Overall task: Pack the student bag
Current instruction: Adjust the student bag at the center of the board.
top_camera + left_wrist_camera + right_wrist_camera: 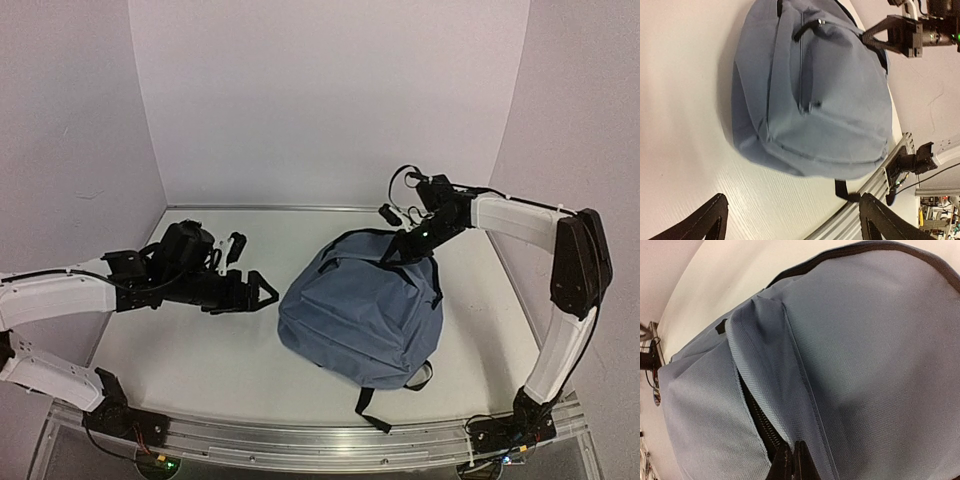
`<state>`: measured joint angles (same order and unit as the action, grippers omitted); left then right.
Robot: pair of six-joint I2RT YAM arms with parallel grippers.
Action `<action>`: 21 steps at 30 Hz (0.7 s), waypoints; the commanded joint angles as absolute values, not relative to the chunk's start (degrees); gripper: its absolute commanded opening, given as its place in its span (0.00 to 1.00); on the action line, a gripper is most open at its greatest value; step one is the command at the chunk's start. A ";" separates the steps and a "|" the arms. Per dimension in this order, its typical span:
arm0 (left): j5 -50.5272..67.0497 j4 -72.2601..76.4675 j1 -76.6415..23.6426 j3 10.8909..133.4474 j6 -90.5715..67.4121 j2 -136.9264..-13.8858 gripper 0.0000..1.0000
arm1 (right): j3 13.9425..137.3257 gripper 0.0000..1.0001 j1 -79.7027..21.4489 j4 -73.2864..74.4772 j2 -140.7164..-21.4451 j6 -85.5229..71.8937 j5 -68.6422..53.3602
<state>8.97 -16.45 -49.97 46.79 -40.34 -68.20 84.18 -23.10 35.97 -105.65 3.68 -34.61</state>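
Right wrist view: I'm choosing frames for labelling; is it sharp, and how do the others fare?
Right wrist view: student bag weave crisp, right tool soft at the frame's bottom; left wrist view: slightly blurred, bag shadowing the table; top external: even light, rail bowed by the lens.

- The student bag [365,310] is soft blue-grey fabric with black zipper lines and black straps showing at its near end.
- It lies flat on the worktop [200,350], front pocket up, right of centre.
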 commanded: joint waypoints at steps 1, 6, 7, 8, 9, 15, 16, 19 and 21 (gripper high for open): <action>8.94 -7.27 -52.54 41.79 -47.06 -72.30 0.93 | 82.62 0.00 -18.36 35.43 -106.00 -2.07 -28.28; 12.94 8.30 -53.52 42.75 -50.17 -84.04 0.86 | 78.94 0.00 -18.17 35.07 -104.93 -2.92 -31.99; 13.49 10.53 -53.92 44.19 -50.22 -87.07 0.85 | 78.33 0.00 -18.14 35.06 -104.71 -2.90 -32.53; 14.45 12.95 -54.37 45.79 -50.40 -89.94 0.83 | 77.68 0.00 -18.15 35.05 -104.48 -2.76 -32.97; 15.55 15.47 -54.89 47.38 -50.61 -92.70 0.82 | 76.93 0.00 -18.17 35.07 -104.23 -2.55 -33.46; 19.94 26.99 -55.86 55.77 -53.90 -106.31 0.81 | 73.43 0.00 -19.23 35.16 -102.50 -1.83 -38.06; 19.77 27.04 -55.81 57.01 -53.88 -107.27 0.80 | 73.04 0.00 -19.85 35.16 -102.33 -1.79 -38.70; 18.45 24.70 -53.89 59.68 -53.76 -108.06 0.74 | 72.52 0.00 -22.99 35.15 -102.40 -1.47 -41.00; 19.58 22.72 -50.21 61.18 -54.48 -108.19 0.64 | 72.65 0.00 -26.36 35.07 -102.73 -0.73 -43.75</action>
<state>18.88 18.41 -55.27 55.35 -52.72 -108.42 74.60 -19.26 28.97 -103.43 -1.84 -36.52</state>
